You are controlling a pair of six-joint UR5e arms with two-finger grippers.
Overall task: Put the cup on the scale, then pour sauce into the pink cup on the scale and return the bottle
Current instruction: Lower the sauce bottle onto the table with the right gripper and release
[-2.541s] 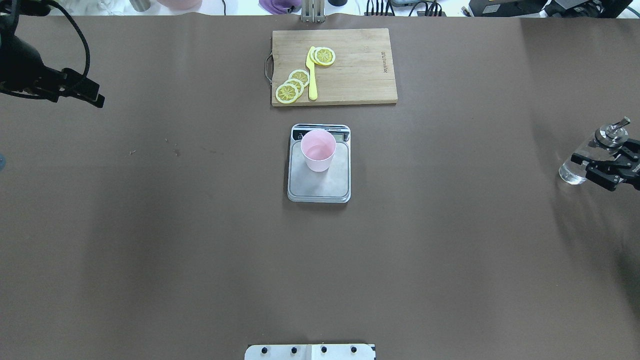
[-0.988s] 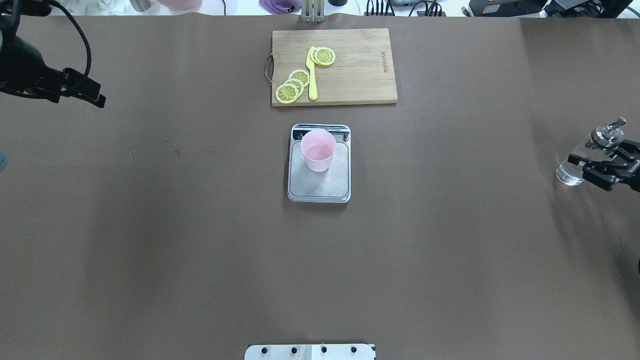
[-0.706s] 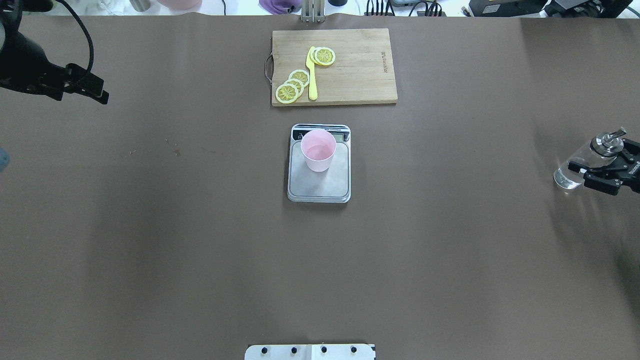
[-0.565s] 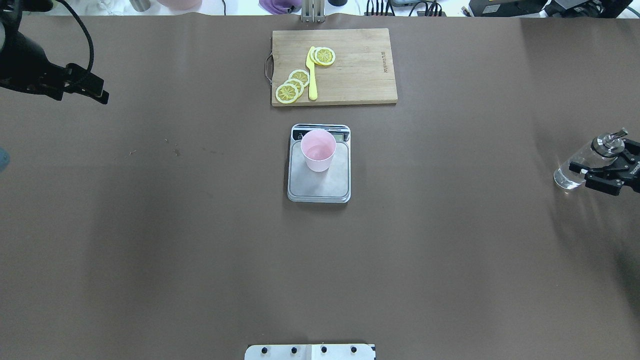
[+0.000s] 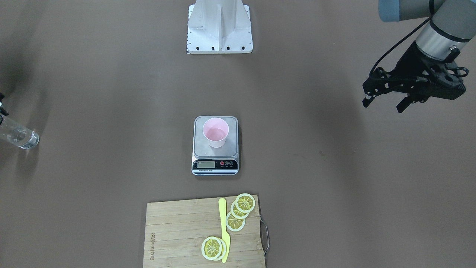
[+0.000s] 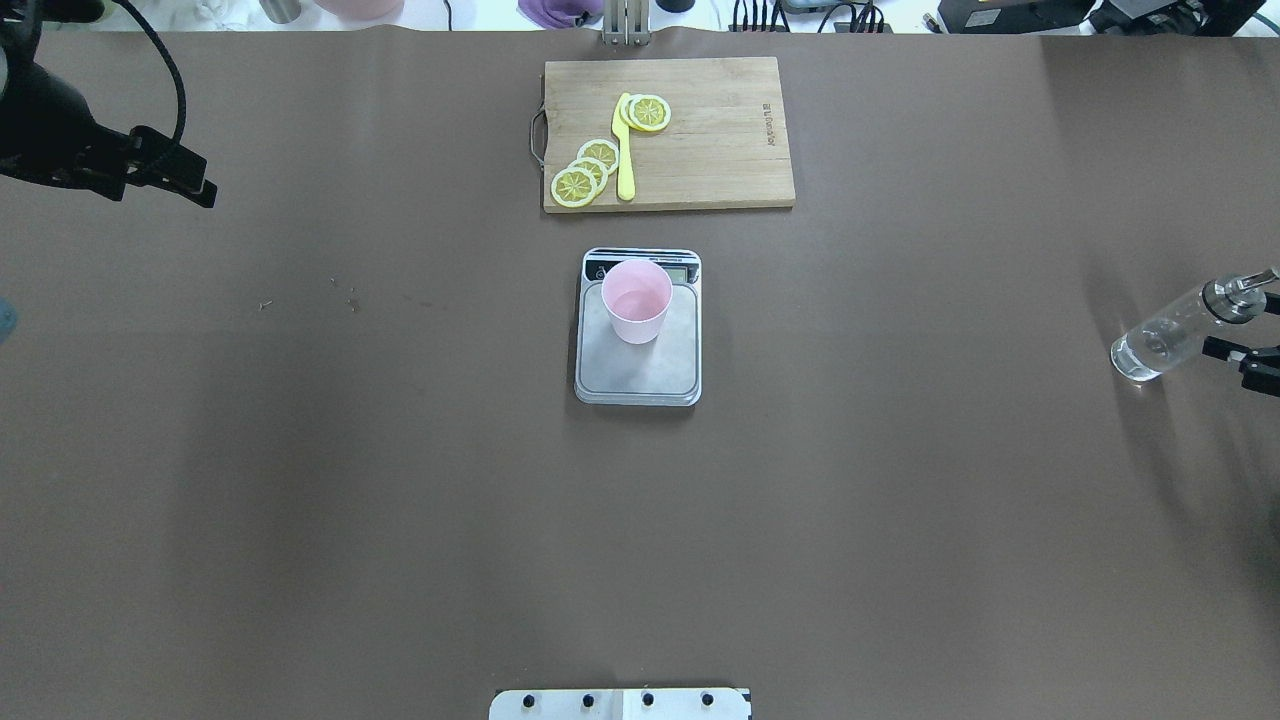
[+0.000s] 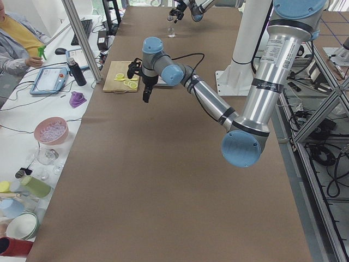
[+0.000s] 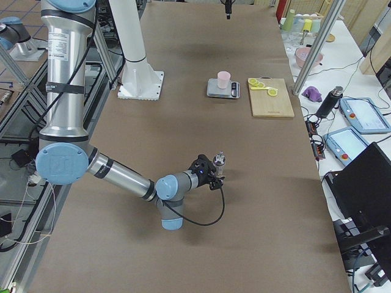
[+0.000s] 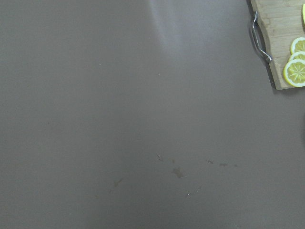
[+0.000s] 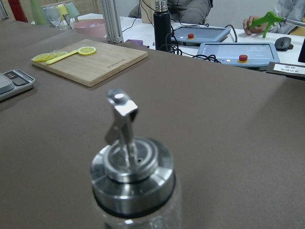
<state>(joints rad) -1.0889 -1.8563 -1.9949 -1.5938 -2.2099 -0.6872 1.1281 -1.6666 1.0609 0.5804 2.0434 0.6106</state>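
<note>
The cup (image 6: 636, 300) stands upright on the scale (image 6: 637, 375), toward its display end; in the overhead view the bottle (image 6: 1165, 333) stands on the table (image 6: 900, 500) far out at 3 o'clock from the scale, with nothing gripping it; the right gripper (image 6: 1242, 325) sits just past it at 3 o'clock, jaws released and spread; the left gripper (image 5: 383, 107) hovers at 10 o'clock, jaws apart and empty; the cutting board (image 6: 720, 150) lies at 12 o'clock.
</note>
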